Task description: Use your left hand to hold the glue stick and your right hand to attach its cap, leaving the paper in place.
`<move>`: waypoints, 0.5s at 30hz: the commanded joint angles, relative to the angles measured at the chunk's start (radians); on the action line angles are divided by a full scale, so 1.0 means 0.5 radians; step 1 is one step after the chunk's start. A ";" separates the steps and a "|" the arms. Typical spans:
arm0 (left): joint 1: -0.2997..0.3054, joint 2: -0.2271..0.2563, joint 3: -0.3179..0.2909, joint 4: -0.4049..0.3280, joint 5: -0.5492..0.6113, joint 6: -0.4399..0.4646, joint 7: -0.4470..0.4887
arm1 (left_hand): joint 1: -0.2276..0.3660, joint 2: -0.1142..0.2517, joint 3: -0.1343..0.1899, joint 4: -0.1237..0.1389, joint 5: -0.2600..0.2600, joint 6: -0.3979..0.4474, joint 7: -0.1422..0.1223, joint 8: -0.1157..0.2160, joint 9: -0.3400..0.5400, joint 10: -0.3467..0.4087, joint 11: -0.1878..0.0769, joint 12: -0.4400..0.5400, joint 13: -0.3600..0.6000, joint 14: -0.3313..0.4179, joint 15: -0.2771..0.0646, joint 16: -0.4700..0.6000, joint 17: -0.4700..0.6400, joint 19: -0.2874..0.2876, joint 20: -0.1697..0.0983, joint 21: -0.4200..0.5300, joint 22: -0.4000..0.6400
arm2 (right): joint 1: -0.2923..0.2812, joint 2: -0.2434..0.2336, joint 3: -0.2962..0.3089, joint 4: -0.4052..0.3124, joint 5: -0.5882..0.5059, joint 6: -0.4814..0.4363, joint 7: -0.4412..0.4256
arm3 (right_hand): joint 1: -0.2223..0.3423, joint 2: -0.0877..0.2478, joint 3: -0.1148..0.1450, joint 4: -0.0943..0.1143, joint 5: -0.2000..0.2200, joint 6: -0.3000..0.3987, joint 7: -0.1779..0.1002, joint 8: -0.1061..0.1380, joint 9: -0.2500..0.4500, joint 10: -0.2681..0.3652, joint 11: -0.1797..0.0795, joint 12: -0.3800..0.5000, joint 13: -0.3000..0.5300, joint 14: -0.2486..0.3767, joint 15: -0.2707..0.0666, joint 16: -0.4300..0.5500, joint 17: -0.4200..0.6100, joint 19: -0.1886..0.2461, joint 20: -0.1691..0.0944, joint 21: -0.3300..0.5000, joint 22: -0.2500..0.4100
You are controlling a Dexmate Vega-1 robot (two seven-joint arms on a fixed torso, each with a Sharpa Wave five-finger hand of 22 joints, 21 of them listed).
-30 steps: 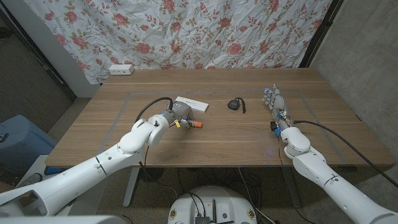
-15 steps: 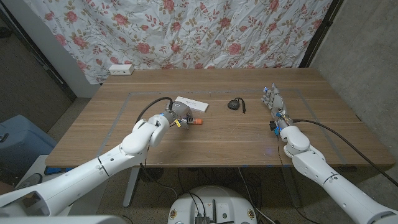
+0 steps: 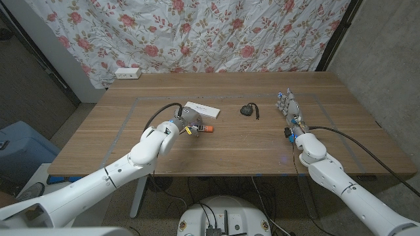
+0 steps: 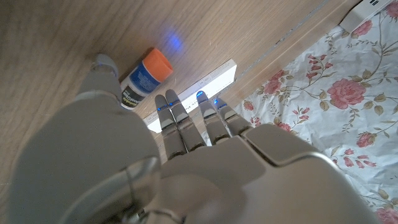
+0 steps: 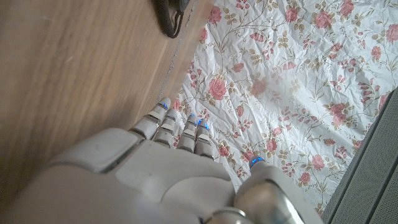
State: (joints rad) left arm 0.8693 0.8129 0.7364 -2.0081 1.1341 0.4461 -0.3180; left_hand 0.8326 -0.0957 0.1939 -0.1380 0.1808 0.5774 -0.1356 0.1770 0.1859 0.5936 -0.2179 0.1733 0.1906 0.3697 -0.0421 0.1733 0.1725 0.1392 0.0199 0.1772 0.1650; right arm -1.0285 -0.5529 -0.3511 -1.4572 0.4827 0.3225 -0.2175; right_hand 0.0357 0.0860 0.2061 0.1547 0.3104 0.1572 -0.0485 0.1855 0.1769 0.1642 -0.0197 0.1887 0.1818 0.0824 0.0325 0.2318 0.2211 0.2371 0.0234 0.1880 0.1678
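I see a wooden bench filling the middle of the head view, with a faint rectangular outline marked on its top. Behind it, across the top of the frame, hangs a white curtain with pink roses. At the upper left, on the bench's far corner, sits a white power strip. A blue bin stands on the floor at the left edge. A grey wall fills the right side.

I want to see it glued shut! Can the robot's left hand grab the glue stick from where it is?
Probably yes. The left hand is right beside the glue stick, fingers open around it, and nothing lies between; only the paper sits just behind.
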 commanded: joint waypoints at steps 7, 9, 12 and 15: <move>0.022 -0.010 -0.044 -0.104 -0.007 0.116 -0.255 | -0.165 -0.018 -0.040 0.013 -0.005 -0.240 0.038 0.002 -0.003 -0.290 0.051 0.006 0.000 -0.271 -0.102 -0.009 -0.004 -0.172 0.010 -0.002 0.005 | -0.015 -0.012 -0.005 -0.004 0.007 0.034 0.045 | -0.023 0.113 0.011 0.006 -0.005 -0.022 -0.050 -0.004 -0.001 -0.012 0.008 -0.003 0.004 -0.030 0.007 -0.013 0.011 -0.008 0.020 -0.007 0.001; 0.023 0.004 -0.061 -0.121 -0.047 0.107 -0.281 | -0.195 -0.012 -0.044 0.021 -0.006 -0.256 0.046 0.008 -0.004 -0.331 0.067 0.005 -0.002 -0.312 -0.067 -0.010 -0.005 -0.203 0.012 -0.006 0.004 | -0.012 -0.013 -0.005 0.000 0.001 0.044 0.048 | -0.026 0.107 0.009 0.005 -0.008 -0.026 -0.052 -0.004 -0.001 -0.024 0.010 -0.007 0.004 -0.046 -0.007 -0.018 0.013 -0.021 0.018 -0.010 0.002; 0.023 -0.002 -0.079 -0.133 -0.076 0.136 -0.316 | -0.236 0.004 -0.047 0.033 -0.008 -0.287 0.056 0.008 -0.005 -0.394 0.094 0.002 -0.005 -0.378 -0.057 -0.013 -0.007 -0.259 0.006 -0.012 0.005 | -0.010 -0.013 -0.003 -0.002 0.002 0.044 0.046 | -0.029 0.094 0.008 0.003 -0.014 -0.035 -0.050 -0.005 -0.002 -0.025 0.001 -0.005 0.004 -0.061 -0.074 -0.026 0.013 -0.042 -0.010 -0.014 0.001; 0.032 0.009 -0.112 -0.145 -0.146 0.137 -0.307 | -0.280 0.018 -0.051 0.045 -0.009 -0.338 0.066 0.002 -0.006 -0.461 0.123 -0.002 -0.009 -0.434 -0.051 -0.014 -0.009 -0.301 -0.002 -0.011 0.004 | -0.009 -0.002 0.005 0.002 0.017 0.059 0.048 | -0.030 0.090 0.009 0.002 -0.017 -0.047 -0.046 -0.008 -0.002 -0.018 -0.013 -0.001 0.003 -0.072 -0.108 -0.031 0.012 -0.067 -0.044 -0.018 0.001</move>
State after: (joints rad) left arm 0.8766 0.8102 0.7157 -2.0523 1.1250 0.4927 -0.4282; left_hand 0.7075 -0.0872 0.1699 -0.1221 0.1768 0.4224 -0.1050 0.1770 0.1813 0.3821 -0.1653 0.1733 0.1859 0.1667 -0.0391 0.1664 0.1674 0.0015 0.0174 0.1736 0.1650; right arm -1.0339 -0.5568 -0.3522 -1.4596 0.4826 0.3359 -0.2033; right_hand 0.0264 0.0765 0.2061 0.1546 0.3057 0.1354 -0.0701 0.1855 0.1769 0.1532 -0.0162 0.1887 0.1818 0.0455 -0.0076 0.2167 0.2260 0.2133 0.0105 0.1811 0.1678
